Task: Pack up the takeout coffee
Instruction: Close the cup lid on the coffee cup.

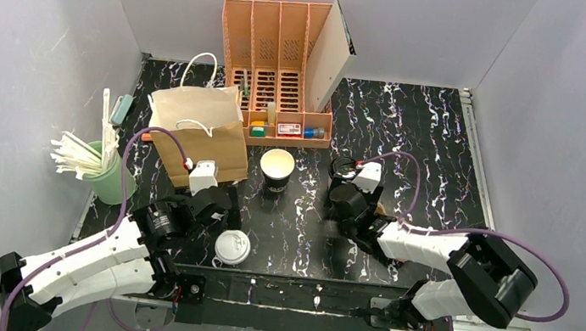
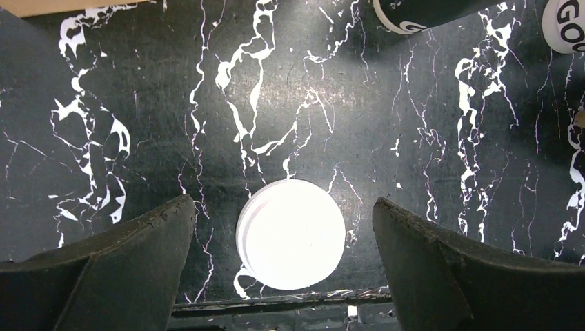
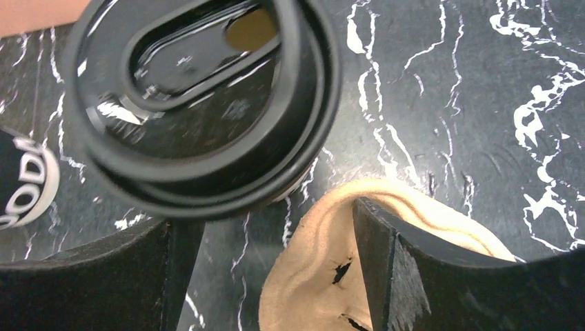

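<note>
Top view: takeout coffee's paper cup point(image 1: 277, 169), open and upright mid-table just beside brown bag point(image 1: 199, 138); black lid point(image 1: 344, 169) sits on a second cup. Left wrist: left gripper point(image 2: 283, 201) spread, empty, over flat white lid point(image 2: 290, 233). Right wrist: right gripper point(image 3: 272, 214) parted, holding nothing, lid just ahead. Lid likely light and slick, best taken by its rim; cup crushable.

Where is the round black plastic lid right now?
In the right wrist view, the round black plastic lid sits just ahead of the open right gripper, beside a tan piece. The open cream-lined paper cup stands to its left.
</note>
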